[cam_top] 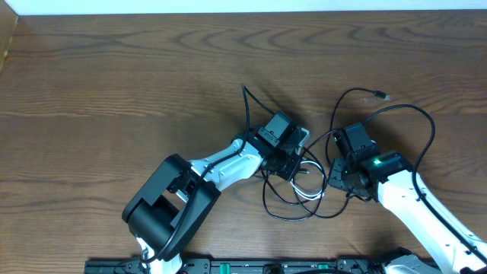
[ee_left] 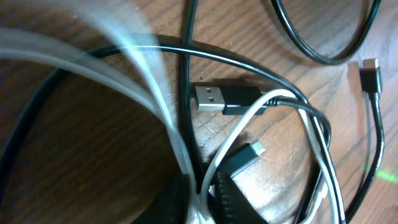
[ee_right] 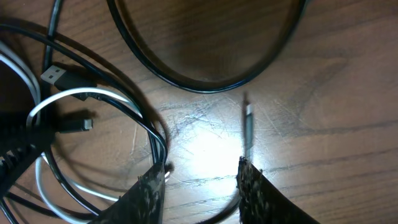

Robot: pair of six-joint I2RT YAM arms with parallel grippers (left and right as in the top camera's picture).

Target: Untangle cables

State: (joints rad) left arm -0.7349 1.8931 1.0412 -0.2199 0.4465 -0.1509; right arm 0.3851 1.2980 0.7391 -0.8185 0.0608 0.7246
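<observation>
You've freed nothing yet: thin black cord [ee_left: 233, 98] and thin white cord [ee_left: 239, 127] lie tangled mid-frame; left gripper [ee_left: 199, 199] pinches white, right gripper [ee_right: 199, 180] gapes.

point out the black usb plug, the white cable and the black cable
black usb plug [ee_left: 210, 98], left wrist view, on its metal end
white cable [ee_right: 81, 94], right wrist view, top of its loop
black cable [ee_right: 193, 88], right wrist view, bottom of its big loop

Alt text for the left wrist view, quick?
A black cable and a white cable loop over each other on the wooden table, close up. A black USB plug sits at centre, a smaller plug just below, a dark ribbed finger at the bottom edge.
</observation>
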